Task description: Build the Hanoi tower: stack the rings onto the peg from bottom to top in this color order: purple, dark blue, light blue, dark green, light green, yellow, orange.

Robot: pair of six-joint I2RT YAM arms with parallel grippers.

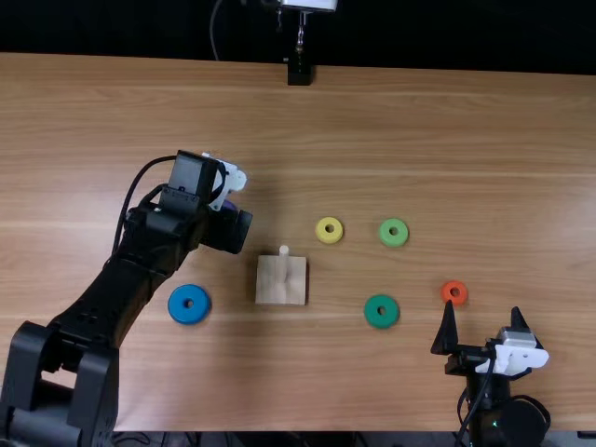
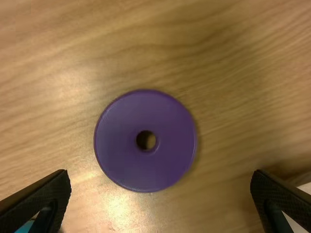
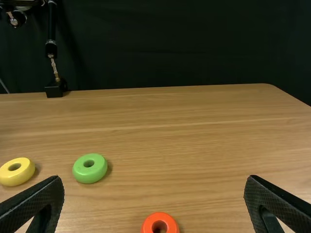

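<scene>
“Left gripper (image 1: 229,216) first: how does it stand?”

“Released, fingers spread wide, over the purple ring (image 2: 146,167). In the left wrist view the ring lies flat on the table (image 1: 428,140) between them, touching neither.”

“And how does that ring look?”

“Round, a deep, even purple, with a thin brighter line along part of its rim. The small hole sits in the middle (you can see wood through it).”

“Right gripper (image 1: 482,310)?”

“Released too, its fingers well apart, near the orange ring (image 1: 454,283) (more red-orange, to my eye).”

“Where's the peg (image 1: 283,263)?”

“Upright on its square, pale wooden block (image 1: 281,287), between the blue ring (image 1: 189,291) and the dark green ring (image 1: 371,311).”

“Any others?”

“Yellow ring (image 1: 329,239) and light green ring (image 1: 393,242), side by side but apart, beyond the dark green ring. They're plump little rounds in the right wrist view (rather like doughnuts), lying flat, each with its hole facing up.”
</scene>
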